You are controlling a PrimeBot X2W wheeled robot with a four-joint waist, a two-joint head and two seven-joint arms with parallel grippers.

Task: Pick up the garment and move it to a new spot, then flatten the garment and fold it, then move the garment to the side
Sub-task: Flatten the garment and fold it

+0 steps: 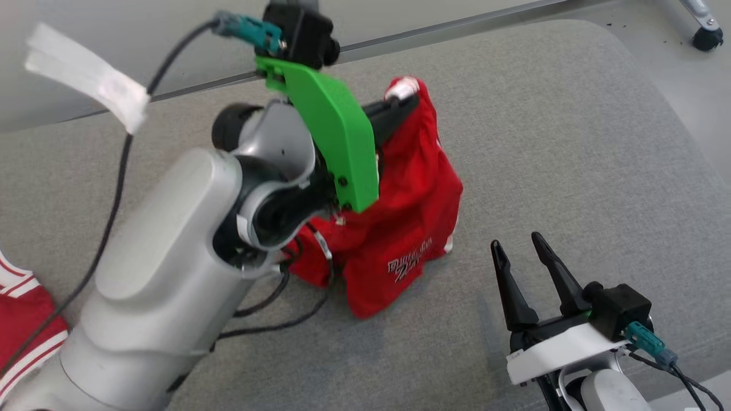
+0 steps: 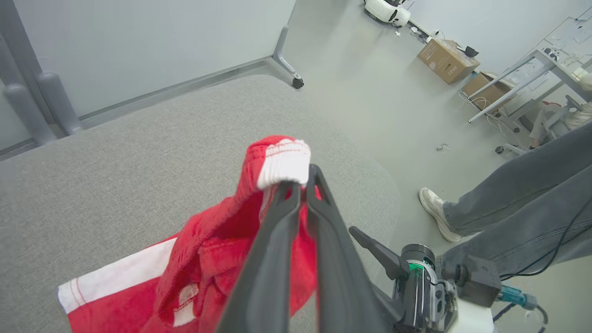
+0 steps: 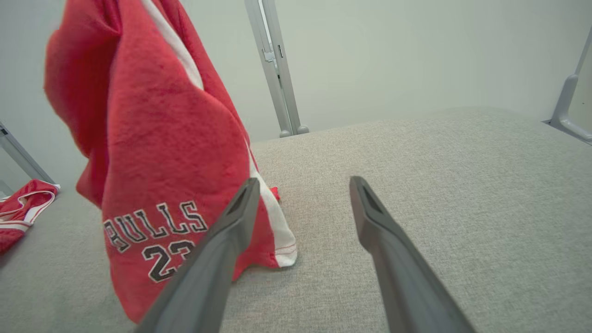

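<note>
Two grippers are in play, and only one is doing any work. The left gripper [image 1: 408, 101] is pinched tight on the white-trimmed edge [image 2: 284, 162] of the red garment [image 1: 400, 228], its jaws closed on a small fold of cloth. The right gripper [image 1: 517, 242] waits low and near the robot with its jaws spread wide and nothing between them.

The garment hangs from that one pinch in a bunched, draped column over the middle of the grey fabric-covered desk [image 1: 571, 142]. Black lettering and a white side stripe face the right wrist camera. Its lowest corner looks to be touching or just grazing the desk, so the cloth is probably not fully clear of the surface. A second red-and-white piece of clothing [image 1: 23, 319] lies apart at the desk's left end, and a person's leg [image 2: 522, 203] stands on the floor beyond the desk's edge.

This reads as the first step: picked up, not yet moved to a new spot. The next move likely calls for raising the left arm enough to free the trailing corner. It should then carry the garment across to open desk, away from the other piece. Lowering it slowly should let the cloth spread rather than heap. The right gripper is well placed to take a second corner for flattening.
</note>
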